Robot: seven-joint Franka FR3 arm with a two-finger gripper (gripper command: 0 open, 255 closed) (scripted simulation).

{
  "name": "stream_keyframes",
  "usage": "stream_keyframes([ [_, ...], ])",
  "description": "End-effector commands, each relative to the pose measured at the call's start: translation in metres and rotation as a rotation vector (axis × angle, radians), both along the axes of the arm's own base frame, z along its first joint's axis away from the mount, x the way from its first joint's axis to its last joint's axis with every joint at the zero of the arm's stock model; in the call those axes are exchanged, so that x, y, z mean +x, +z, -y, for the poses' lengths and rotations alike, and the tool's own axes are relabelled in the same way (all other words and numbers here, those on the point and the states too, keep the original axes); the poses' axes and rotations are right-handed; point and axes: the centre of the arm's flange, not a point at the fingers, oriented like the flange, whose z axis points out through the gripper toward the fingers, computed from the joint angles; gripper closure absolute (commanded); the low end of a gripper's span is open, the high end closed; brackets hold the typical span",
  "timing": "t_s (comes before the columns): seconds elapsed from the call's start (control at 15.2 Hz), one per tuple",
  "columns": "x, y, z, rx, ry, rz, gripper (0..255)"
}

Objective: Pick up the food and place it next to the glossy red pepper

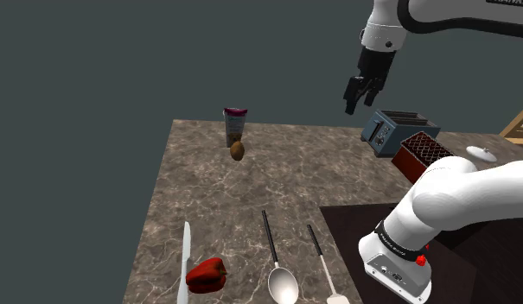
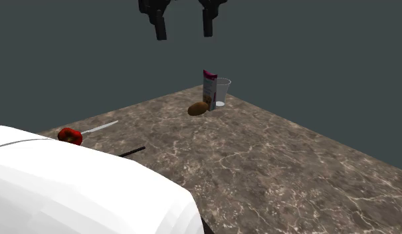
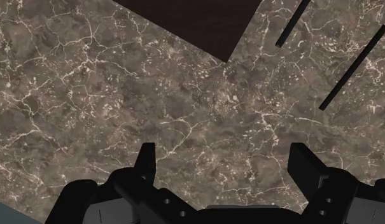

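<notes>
A small brown potato (image 1: 237, 151) lies on the marble counter (image 1: 251, 186) near its far edge, just in front of a pink-topped carton (image 1: 234, 126); it is also seen as the potato (image 2: 199, 108) in the second exterior view. The glossy red pepper (image 1: 206, 275) sits near the counter's front, at the shoulder view's lower left, and as the pepper (image 2: 70, 136). My gripper (image 1: 359, 93) hangs high above the counter, open and holding nothing, well to the right of the potato in the shoulder view. In the wrist view the gripper (image 3: 223, 167) looks down on bare marble.
A knife (image 1: 183, 263) lies beside the pepper, and a long-handled spoon and a spatula lie to its right. A clear glass (image 2: 222, 92) stands behind the carton. A grey toaster (image 1: 398, 132) and a red-brown box (image 1: 424, 155) stand at the shoulder view's right.
</notes>
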Motion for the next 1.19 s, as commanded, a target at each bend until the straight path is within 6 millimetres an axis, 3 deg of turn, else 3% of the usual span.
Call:
stream_keyframes([
  [0.0, 0.0, 0.0, 0.0, 0.0, 0.0, 0.0, 0],
  [1.12, 0.155, -0.141, -0.081, -0.03, -0.228, 0.027, 0],
])
